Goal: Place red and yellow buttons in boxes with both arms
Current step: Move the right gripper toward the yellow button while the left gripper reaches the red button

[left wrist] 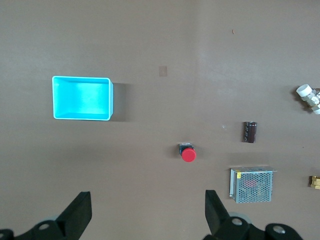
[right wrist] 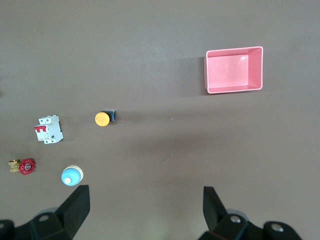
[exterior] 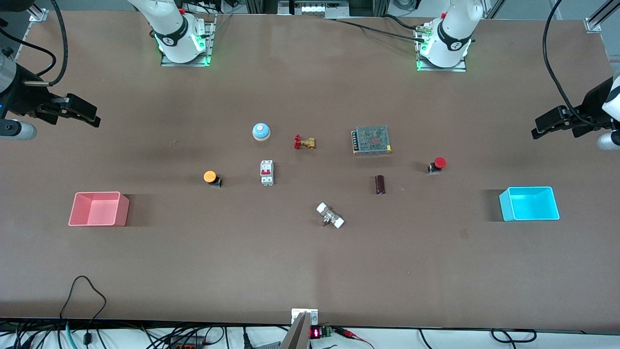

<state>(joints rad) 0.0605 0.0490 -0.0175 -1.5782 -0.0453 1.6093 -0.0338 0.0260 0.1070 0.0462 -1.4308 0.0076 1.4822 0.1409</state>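
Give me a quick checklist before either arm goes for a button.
1. Left gripper open, holding nothing: ok.
2. Right gripper open, holding nothing: ok.
3. Red button on the table with bare space around it: ok.
4. Yellow button apart from the white breaker beside it: ok.
5. Cyan box empty and upright: ok.
6. Pink box empty and upright: ok.

Red button [exterior: 439, 164] stands upright near the empty cyan box [exterior: 529, 204]; yellow button [exterior: 211, 177] upright near the empty pink box [exterior: 99, 209].
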